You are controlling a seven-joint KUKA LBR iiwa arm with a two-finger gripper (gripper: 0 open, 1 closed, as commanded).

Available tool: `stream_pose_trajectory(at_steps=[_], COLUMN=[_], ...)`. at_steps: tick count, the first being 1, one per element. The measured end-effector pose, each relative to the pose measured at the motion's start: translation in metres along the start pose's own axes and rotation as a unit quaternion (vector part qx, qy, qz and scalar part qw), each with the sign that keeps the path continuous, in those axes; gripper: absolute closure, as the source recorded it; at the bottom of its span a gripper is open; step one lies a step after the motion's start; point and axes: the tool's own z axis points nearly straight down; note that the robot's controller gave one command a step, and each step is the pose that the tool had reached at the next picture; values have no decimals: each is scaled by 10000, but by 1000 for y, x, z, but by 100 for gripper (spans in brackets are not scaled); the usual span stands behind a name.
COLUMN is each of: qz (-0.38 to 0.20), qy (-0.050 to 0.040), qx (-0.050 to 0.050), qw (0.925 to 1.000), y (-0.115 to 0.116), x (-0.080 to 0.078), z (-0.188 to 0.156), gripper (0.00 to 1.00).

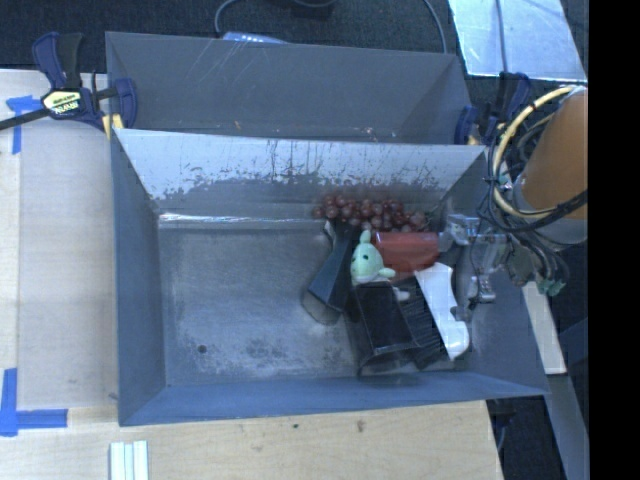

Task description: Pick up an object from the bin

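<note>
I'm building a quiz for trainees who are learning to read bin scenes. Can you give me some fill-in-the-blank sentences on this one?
1. The dark red fruit by the far wall of the bin is a bunch of ____.
2. The small toy figure in the heap is ____ in colour.
3. The brush nearest the gripper has a white handle and ____ bristles.
4. As the camera sees it, the heap lies in the bin's ____ half.

Missing words: grapes, green, black, right.
</note>
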Motion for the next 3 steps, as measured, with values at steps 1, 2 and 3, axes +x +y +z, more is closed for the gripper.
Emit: stream_pose_trajectory(at_steps=[1,2,3], qz=[-14,27,105], qy=[-43,-13,-129], qx=[7,-2,24], qw=[10000,10000,9999], y=[1,6,1], x=[-2,-16,-37], z=[-5,-55,-42], gripper=[0,0,0])
